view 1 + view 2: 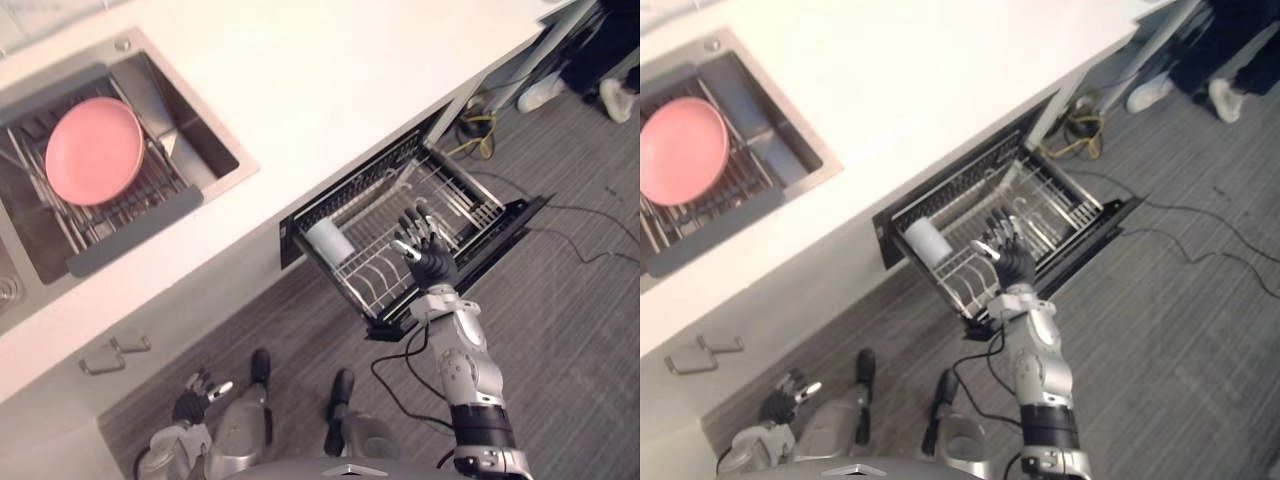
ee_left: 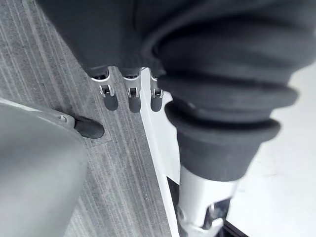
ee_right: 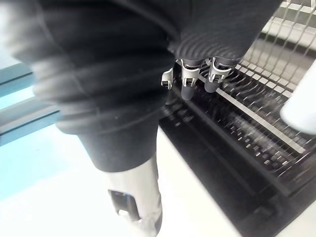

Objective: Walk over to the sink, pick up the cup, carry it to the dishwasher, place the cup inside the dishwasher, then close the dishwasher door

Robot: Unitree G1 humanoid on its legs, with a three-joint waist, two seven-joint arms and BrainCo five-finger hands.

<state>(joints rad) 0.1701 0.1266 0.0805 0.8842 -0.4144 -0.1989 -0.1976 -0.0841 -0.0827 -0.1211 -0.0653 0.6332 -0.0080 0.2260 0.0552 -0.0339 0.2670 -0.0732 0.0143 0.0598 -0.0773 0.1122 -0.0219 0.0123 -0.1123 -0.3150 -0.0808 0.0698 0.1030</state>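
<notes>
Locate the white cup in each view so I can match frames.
Left eye view: cup lies in the left corner of the dishwasher rack, beside the right robot hand.
Right eye view: same corner.
Right wrist view: white blur at the frame edge, likely the cup.
Left wrist view: faces the floor.
Shared landmark: the dishwasher rack.
</notes>
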